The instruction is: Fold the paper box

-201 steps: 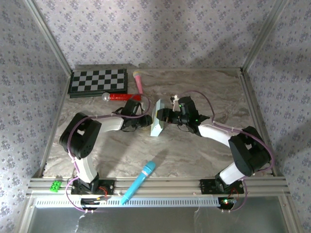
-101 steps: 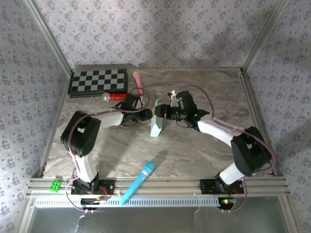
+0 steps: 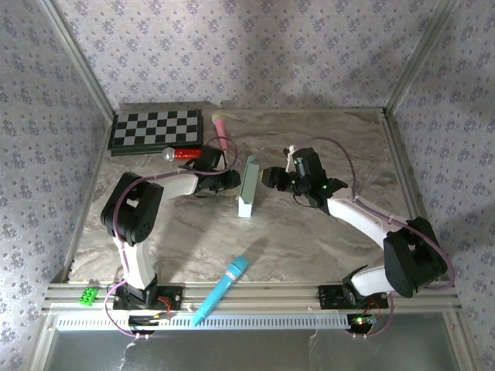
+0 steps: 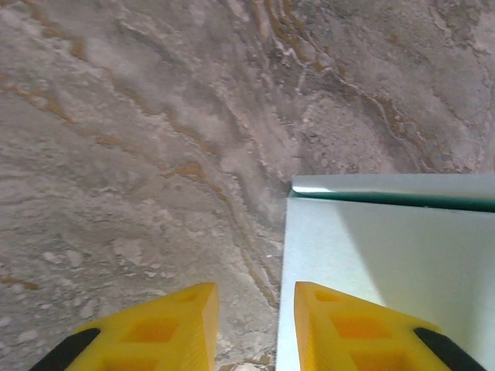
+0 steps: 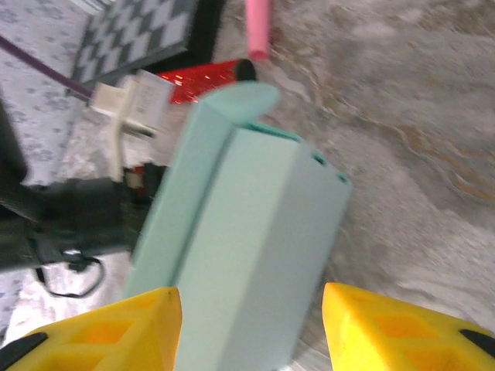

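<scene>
Top external shows the paper box (image 3: 248,187) on edge, long axis near-far, between left claw (image 3: 230,180) and right claw (image 3: 268,178), both parted.

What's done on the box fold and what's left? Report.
Done: the paper box is folded into a flat rectangular shape, standing on edge. In hand: nothing; left gripper and right gripper flank it, open. Left: one rounded tab looks untucked.
</scene>
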Motion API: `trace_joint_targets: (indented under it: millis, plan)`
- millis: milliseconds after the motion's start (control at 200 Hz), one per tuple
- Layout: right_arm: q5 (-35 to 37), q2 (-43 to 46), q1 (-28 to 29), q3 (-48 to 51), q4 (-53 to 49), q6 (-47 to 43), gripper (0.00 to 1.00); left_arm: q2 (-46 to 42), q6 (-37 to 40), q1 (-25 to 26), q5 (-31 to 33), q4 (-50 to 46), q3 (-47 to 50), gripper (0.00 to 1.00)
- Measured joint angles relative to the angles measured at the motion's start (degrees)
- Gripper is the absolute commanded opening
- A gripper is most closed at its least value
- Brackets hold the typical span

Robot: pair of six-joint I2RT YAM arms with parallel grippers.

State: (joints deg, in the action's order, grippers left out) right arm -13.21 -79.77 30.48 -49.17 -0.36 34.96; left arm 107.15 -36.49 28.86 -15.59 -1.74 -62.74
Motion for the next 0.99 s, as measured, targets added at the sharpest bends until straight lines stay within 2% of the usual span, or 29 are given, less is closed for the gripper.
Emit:
trace_joint_targets:
  millis: [205,630,840,995]
  plan:
    - [1.1,-3.2,1.0,4.6,-0.9,0.0,0.43,1.0,0.6,-0.4,0.2,-1.5,-2.7,0.32]
    - [2.0,-15.4,9.7,4.9,7.3,5.2,0.41,8.6,6.3,-0.4,-7.3,-7.0,-15.7,0.32]
    - [3.6,-15.7,10.7,4.3,9.7,6.9,0.42,9.1,8.3,-1.2,-6.6,-11.0,-17.7,0.35]
    - [5.2,-15.1,10.6,3.9,9.6,6.8,0.43,8.6,10.5,-2.4,-3.1,-14.8,-19.9,0.37]
